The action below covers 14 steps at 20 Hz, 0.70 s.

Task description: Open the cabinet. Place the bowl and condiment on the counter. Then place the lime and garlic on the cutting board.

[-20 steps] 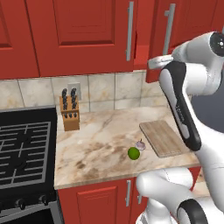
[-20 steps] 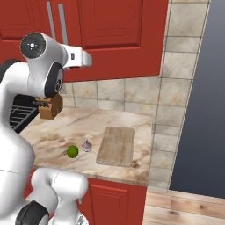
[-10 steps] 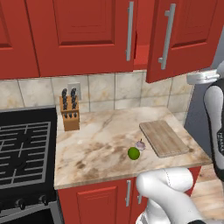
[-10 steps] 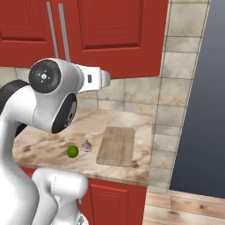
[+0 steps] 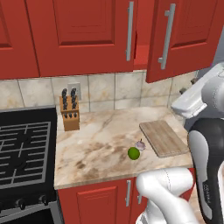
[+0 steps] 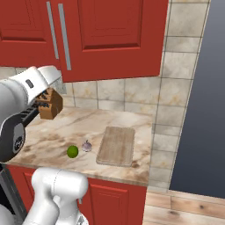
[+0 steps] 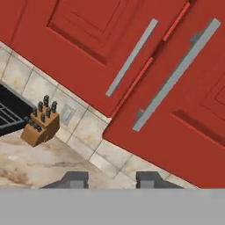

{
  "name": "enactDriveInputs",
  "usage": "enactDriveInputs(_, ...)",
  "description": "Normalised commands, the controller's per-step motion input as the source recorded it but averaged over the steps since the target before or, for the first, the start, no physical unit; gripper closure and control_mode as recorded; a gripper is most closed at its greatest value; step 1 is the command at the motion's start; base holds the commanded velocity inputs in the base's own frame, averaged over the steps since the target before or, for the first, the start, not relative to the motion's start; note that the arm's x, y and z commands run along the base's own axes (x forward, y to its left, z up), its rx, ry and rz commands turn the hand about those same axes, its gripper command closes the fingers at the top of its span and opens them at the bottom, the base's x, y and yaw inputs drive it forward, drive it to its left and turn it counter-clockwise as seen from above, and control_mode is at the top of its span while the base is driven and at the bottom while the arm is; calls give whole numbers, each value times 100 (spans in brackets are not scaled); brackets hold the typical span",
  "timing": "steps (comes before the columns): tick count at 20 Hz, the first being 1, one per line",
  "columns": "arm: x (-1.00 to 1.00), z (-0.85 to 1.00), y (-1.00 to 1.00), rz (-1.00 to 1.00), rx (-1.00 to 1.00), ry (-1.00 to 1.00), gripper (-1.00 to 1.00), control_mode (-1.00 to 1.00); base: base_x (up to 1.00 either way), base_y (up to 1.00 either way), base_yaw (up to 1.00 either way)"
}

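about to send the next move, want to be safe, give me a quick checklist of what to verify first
1. Cabinet right door swung ajar: ok, partly open, not wide.
2. Tool empty, fingers apart, nothing between them: ok.
3. Bowl and condiment reachable inside the cabinet: cannot tell, interior hidden behind the doors.
4. Lime and garlic on the counter, beside the board, not on it: not ok yet.
5. Cutting board bare for placing: ok.
6. Knife block away from the board: ok.
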Motion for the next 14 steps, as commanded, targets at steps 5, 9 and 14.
enactDriveInputs(5, 58, 1, 100, 5, -65, -2, -100, -100, 0, 0, 0)
enactDriveInputs(9, 99, 10, 86, -7, -50, 9, -100, -100, 0, 0, 0)
enactDriveInputs(14, 100, 11, 10, -18, -30, 26, -100, -100, 0, 0, 0)
